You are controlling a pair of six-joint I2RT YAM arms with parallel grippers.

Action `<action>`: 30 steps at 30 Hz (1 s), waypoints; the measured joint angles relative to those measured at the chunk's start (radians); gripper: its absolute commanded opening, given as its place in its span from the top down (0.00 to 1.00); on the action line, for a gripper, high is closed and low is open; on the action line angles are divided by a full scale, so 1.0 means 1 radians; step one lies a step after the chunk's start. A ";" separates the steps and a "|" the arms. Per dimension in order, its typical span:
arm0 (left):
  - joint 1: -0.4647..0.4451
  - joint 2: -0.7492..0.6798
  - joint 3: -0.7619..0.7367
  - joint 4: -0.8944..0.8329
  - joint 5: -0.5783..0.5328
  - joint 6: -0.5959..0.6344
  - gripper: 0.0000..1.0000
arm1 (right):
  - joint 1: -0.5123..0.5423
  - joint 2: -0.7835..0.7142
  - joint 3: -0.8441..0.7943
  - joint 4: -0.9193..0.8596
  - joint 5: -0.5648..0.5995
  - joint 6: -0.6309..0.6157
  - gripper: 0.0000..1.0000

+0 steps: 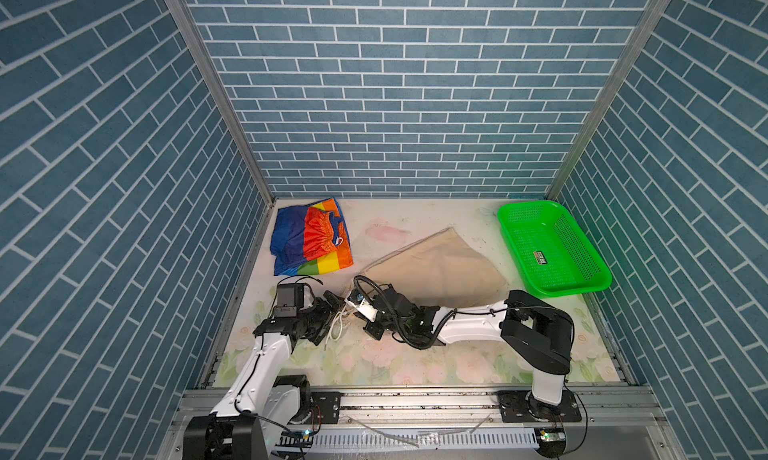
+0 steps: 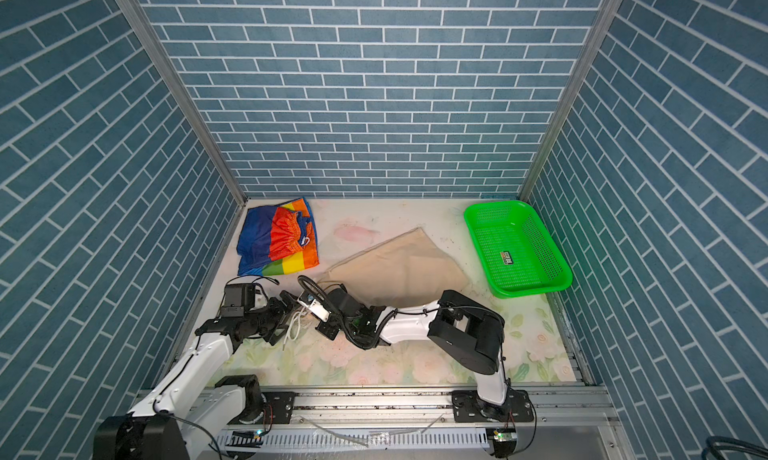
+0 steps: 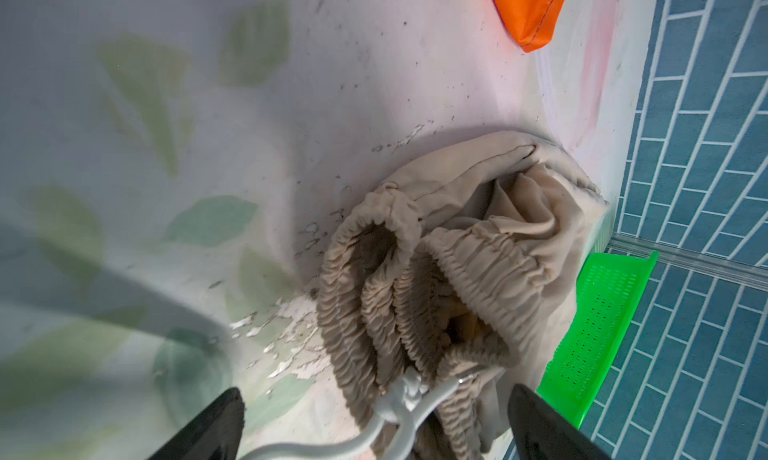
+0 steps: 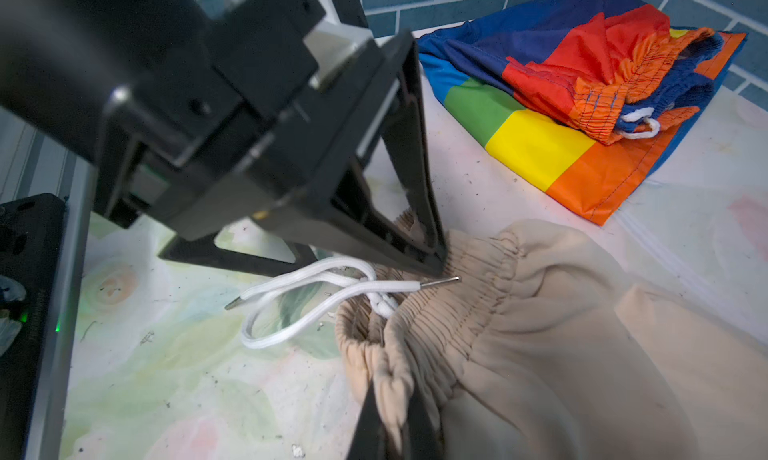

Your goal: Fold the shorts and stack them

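The beige shorts [image 1: 432, 267] [image 2: 395, 262] lie mid-table, with the gathered waistband [image 4: 469, 279] bunched toward my arms. Their white drawstring [image 4: 316, 296] [image 3: 399, 400] trails onto the floral mat. My right gripper [image 4: 390, 429] [image 1: 351, 303] is shut on a fold of that waistband. My left gripper [image 3: 376, 424] [image 4: 303, 258] [image 1: 330, 312] stands wide open, straddling the waistband and drawstring. One of its fingers [image 4: 432, 246] rests against the gathered band. The rainbow-striped shorts [image 1: 309, 242] [image 2: 276, 240] [image 4: 582, 96] lie folded at the back left, untouched.
A green perforated basket [image 1: 552, 246] [image 2: 517, 246] [image 3: 598, 333] stands at the back right, beside the beige shorts. Blue brick-patterned walls enclose the table on three sides. The metal rail with both arm bases [image 1: 415, 404] runs along the front edge.
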 measured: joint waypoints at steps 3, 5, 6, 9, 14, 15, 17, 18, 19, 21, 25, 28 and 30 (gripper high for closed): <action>-0.066 0.026 -0.017 0.087 -0.045 -0.056 0.00 | -0.003 -0.010 -0.010 0.011 -0.008 0.018 1.00; -0.109 0.055 -0.019 0.140 -0.072 -0.087 0.04 | -0.007 -0.016 -0.013 0.016 -0.013 0.026 1.00; -0.128 0.075 -0.020 0.167 -0.084 -0.104 0.09 | -0.010 -0.019 -0.014 0.020 -0.016 0.029 1.00; -0.167 0.129 -0.026 0.238 -0.115 -0.138 0.29 | -0.017 -0.032 -0.027 0.031 -0.030 0.036 1.00; -0.193 0.192 -0.006 0.294 -0.141 -0.148 0.83 | -0.021 -0.039 -0.032 0.027 -0.063 0.053 0.99; -0.195 0.200 0.010 0.285 -0.146 -0.143 0.90 | -0.021 -0.039 -0.032 0.025 -0.071 0.058 0.87; -0.198 0.206 0.053 0.248 -0.156 -0.118 0.97 | -0.022 -0.040 -0.032 0.025 -0.085 0.070 0.61; -0.199 0.206 0.077 0.227 -0.161 -0.101 0.99 | -0.025 -0.043 -0.032 0.025 -0.096 0.073 0.53; -0.199 0.205 0.094 0.216 -0.169 -0.092 0.99 | -0.026 -0.047 -0.032 0.025 -0.101 0.078 0.50; -0.195 0.201 0.128 0.174 -0.183 -0.056 1.00 | -0.043 -0.064 -0.037 0.024 -0.119 0.109 0.48; -0.150 0.191 0.266 -0.045 -0.190 0.063 1.00 | -0.140 -0.184 -0.100 -0.018 -0.187 0.184 0.48; -0.106 0.191 0.362 -0.173 -0.196 0.155 1.00 | -0.260 -0.274 -0.135 -0.036 -0.209 0.246 0.46; -0.079 0.196 0.407 -0.252 -0.199 0.212 1.00 | -0.330 -0.318 -0.166 -0.040 -0.221 0.290 0.44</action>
